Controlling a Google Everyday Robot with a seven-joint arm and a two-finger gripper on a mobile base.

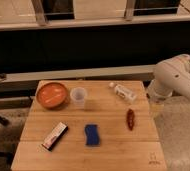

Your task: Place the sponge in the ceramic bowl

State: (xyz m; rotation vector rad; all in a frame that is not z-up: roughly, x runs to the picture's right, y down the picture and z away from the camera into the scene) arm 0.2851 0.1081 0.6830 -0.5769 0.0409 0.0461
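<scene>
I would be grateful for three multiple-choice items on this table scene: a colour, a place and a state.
1. The ceramic bowl is: A) orange B) green C) white
2. The sponge lies: A) in the bowl B) on the table, near its front C) on the floor
3. The bottle is: A) upright B) lying on its side C) stacked on the sponge
Answers: 1 A, its inside shows orange. 2 B, it rests flat on the wood, well apart from the pincer, which hangs beside the table's right edge. 3 B, its length runs along the tabletop.
</scene>
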